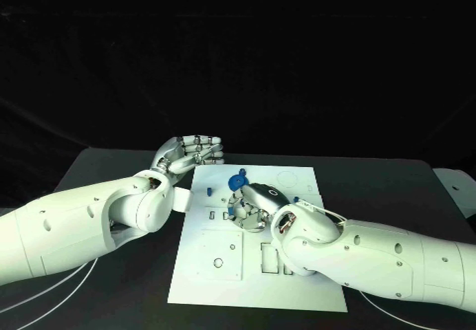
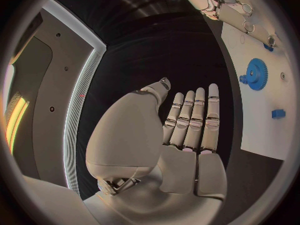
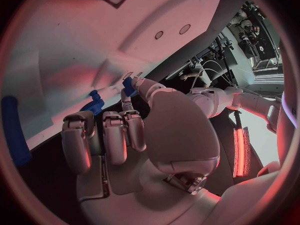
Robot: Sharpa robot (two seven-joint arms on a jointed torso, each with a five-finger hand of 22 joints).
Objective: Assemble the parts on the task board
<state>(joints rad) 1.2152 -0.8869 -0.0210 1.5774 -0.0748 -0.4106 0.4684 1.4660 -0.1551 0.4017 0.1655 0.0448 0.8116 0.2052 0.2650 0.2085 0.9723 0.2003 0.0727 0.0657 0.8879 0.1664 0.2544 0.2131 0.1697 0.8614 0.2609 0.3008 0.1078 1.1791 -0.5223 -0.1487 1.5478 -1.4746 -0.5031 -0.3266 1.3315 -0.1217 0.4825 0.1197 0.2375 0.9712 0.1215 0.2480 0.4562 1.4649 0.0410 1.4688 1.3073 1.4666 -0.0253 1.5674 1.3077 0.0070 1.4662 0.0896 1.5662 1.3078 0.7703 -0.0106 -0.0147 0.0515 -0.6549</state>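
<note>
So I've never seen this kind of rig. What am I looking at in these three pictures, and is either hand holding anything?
A two-armed robot with silver fingered hands works at a black table. One picture looks down from its head; the round ones come from cameras at each wrist. The white task board carries small blue parts, among them a blue gear. The left hand is off the board's edge, palm open with straight fingers in its wrist view, holding nothing. The right hand is over the board, fingertips at a small blue part; whether it grips it is unclear.
</note>
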